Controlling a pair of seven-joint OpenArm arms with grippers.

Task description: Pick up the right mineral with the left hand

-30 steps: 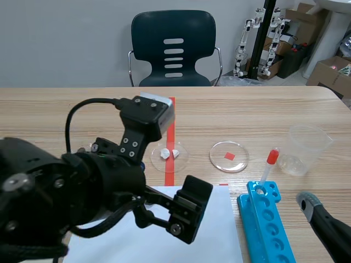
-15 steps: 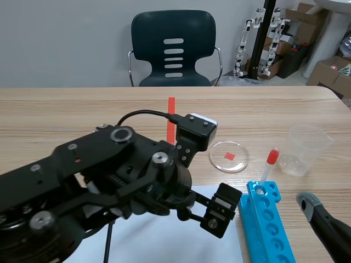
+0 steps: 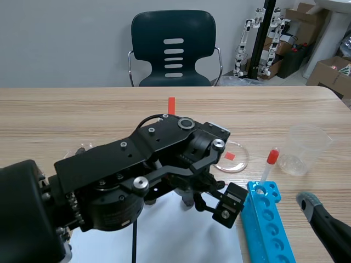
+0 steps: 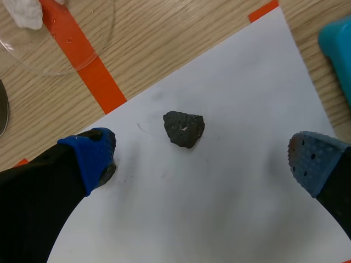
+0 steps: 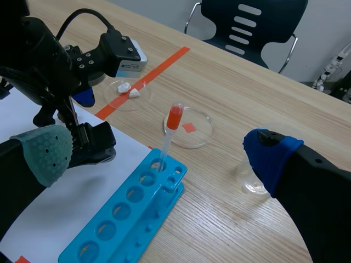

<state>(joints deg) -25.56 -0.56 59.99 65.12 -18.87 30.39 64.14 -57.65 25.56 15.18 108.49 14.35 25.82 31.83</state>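
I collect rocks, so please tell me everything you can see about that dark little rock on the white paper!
The dark rock is a small charcoal-grey lump with rough, chunky faces and a few pale specks, dull like stone. It lies flat on the white paper, which is the only thing touching it. It sits between and slightly ahead of the two blue pads of the open left tool, touched by neither, so it is not gripped.

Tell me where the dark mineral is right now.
In the left wrist view the dark mineral lies on the white paper, between the open left gripper's fingers, touching neither; a glass dish lies ahead.
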